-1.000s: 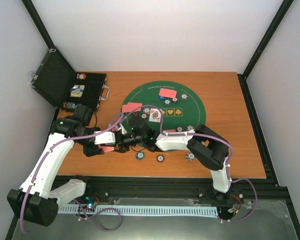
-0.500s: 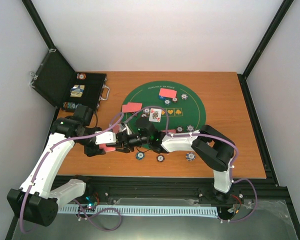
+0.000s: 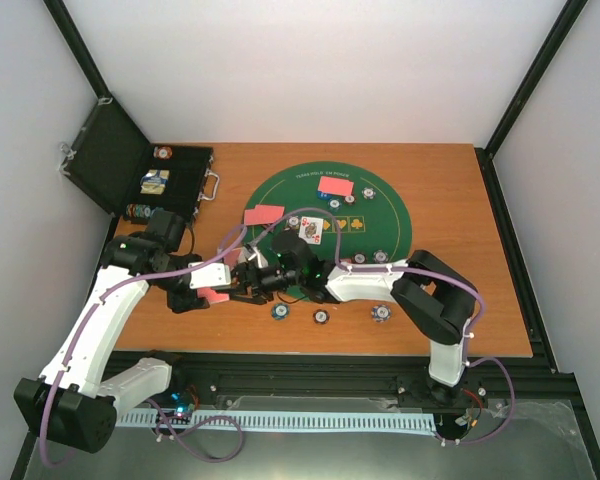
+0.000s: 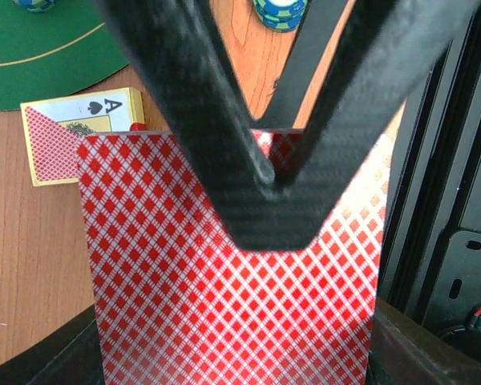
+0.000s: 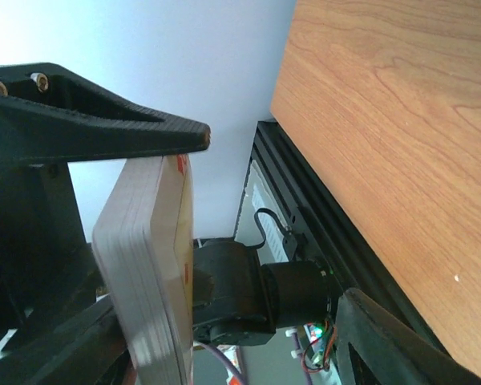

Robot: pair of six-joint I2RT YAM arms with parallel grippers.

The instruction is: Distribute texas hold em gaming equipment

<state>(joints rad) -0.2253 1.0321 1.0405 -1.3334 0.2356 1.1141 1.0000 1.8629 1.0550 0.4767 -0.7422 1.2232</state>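
your left claw (image 4: 272,210) pinches the red-backed deck (image 4: 184,305) above the desk (image 3: 460,200), just left of the green mat (image 3: 385,228). your right claw (image 3: 251,282) stands spread, one finger over the deck's edge.

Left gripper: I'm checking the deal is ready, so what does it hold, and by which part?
The left gripper holds the deck, clamped by its two opposite side edges; one finger lies along each.

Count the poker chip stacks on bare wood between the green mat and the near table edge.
3, in a row along that strip: left stack, middle stack, right stack. Others may be hidden.
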